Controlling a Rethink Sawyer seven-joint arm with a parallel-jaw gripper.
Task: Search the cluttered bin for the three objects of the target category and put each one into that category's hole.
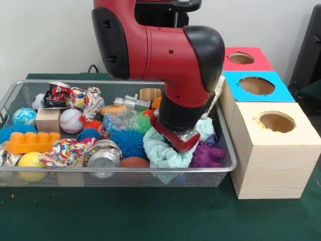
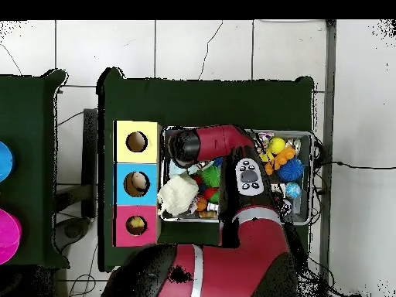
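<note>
**Arm down in the bin's right end**

Nearest the camera stands the pale wooden box [image 1: 273, 150], its round hole on top, first in a row of three; behind it come the blue box [image 1: 257, 85] and the red box [image 1: 244, 58]. Just beside the wooden box, the wire bin [image 1: 120, 173] sits on the dark green table [image 1: 150, 216], packed with toys.

At the bin's right end, a pale green knitted rope toy [image 1: 163, 153] lies against the front wall, touching a purple rubbery toy [image 1: 206, 155]. The gripper [image 1: 180, 142] is pressed down right on top of these two (its red end is all that shows, so though it has been told to close, whether it is clenched on anything cannot be told). The red and black arm [image 1: 165, 55] fills the view above it.

Further left lie a blue spiky ball [image 1: 129, 141], a crushed silver can [image 1: 104, 154], an orange toy brick [image 1: 31, 142], a baseball [image 1: 70, 120], a yellow ball [image 1: 31, 161] and a small globe ball [image 1: 23, 116].

From overhead, a cream-coloured lump [image 2: 179, 194] rests at the bin's edge beside the boxes.
</note>
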